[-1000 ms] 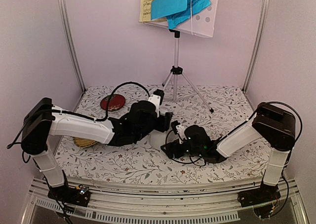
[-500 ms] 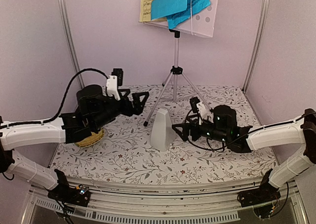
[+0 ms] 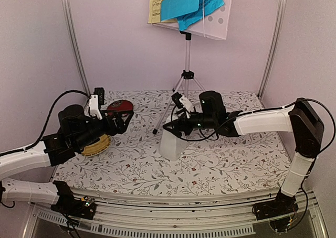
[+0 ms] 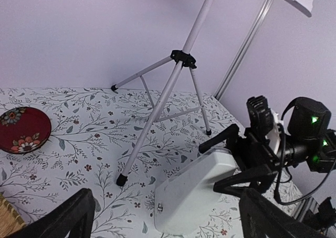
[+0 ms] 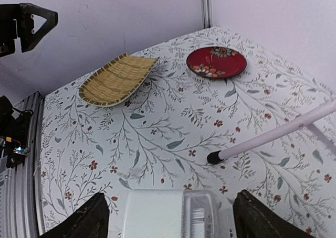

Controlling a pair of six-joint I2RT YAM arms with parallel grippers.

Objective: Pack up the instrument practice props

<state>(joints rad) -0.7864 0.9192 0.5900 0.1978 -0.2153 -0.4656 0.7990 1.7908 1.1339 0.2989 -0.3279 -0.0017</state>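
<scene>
My right claw (image 3: 172, 130) reaches in from the right and sits astride the top of the white metronome (image 3: 170, 145), fingers spread wide. In the wrist view there is a gap on either side of the casing, so I am pinching nothing. The metronome stands near the middle of the flowered table (image 3: 226, 164), just on the near side of the tripod legs (image 3: 185, 88), and one black foot rests close beyond it. My left claw (image 3: 122, 123) hangs off to the left above the table, spread fully and empty, with the red dish (image 5: 216, 62) on its far side and the bamboo tray (image 5: 118, 79) nearer, under my arm. At the far wall the music-stand desk (image 3: 223, 18) is up on its pole, with blue sheets (image 3: 189, 4) and a pale-yellow sheet (image 3: 156, 2) lying on it.
</scene>
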